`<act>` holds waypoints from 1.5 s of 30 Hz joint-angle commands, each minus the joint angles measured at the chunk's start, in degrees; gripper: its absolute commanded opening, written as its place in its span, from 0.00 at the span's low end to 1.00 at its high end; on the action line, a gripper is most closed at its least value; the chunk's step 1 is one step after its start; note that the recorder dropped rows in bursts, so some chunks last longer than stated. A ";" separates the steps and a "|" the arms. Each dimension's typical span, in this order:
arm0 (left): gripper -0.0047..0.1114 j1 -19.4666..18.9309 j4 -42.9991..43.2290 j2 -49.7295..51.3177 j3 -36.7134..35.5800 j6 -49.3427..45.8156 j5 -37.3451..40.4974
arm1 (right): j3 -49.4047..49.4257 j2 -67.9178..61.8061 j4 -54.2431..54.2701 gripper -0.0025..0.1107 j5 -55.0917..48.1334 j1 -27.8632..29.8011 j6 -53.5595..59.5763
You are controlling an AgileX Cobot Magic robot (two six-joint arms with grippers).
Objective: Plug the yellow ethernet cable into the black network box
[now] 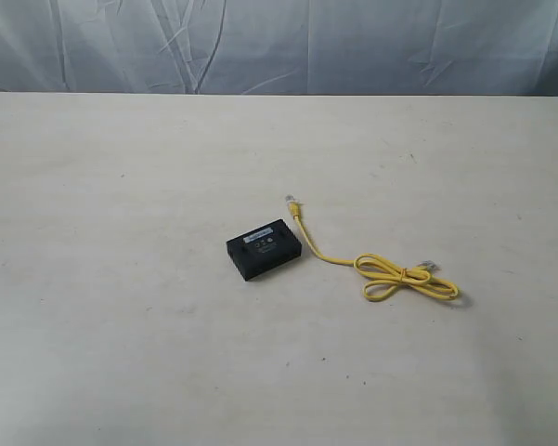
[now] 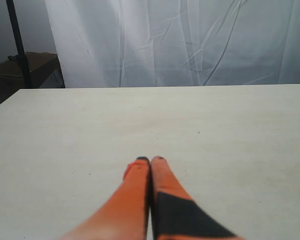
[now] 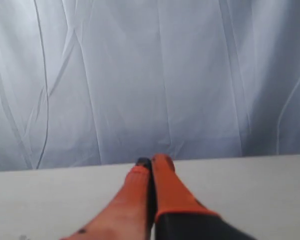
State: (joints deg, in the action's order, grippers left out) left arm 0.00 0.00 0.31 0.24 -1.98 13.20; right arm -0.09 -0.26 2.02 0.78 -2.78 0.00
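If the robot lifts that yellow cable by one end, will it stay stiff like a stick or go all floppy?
Probably floppy: the yellow ethernet cable is thin and lies in soft curves with a loose bow, so the rest would likely dangle. It looks light too. Pushed, it would probably bend and slide rather than roll.

The counter (image 1: 121, 325) looks matt, pale and faintly speckled. The black network box (image 1: 265, 249) is dull plastic, the yellow ethernet cable (image 1: 390, 274) smooth-sheathed. The cloth backdrop (image 1: 279, 46) is wrinkled. My left tool (image 2: 150, 159) and right tool (image 3: 150, 161) look matt orange.
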 commanded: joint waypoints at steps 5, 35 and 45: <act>0.04 0.00 0.00 -0.31 -0.24 0.33 0.07 | 0.09 0.26 -0.16 0.02 10.07 -0.13 0.00; 0.04 0.00 0.00 -0.31 -0.24 0.33 0.07 | -41.74 -65.60 8.27 0.01 -30.08 -7.30 1.70; 0.04 0.00 0.00 -0.31 -0.24 0.33 0.07 | -73.57 -103.60 9.39 0.01 -41.67 -25.25 1.49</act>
State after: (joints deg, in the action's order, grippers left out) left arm 0.00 0.00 0.31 0.24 -1.98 13.20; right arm -67.69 -97.63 12.57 -36.98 -25.88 1.27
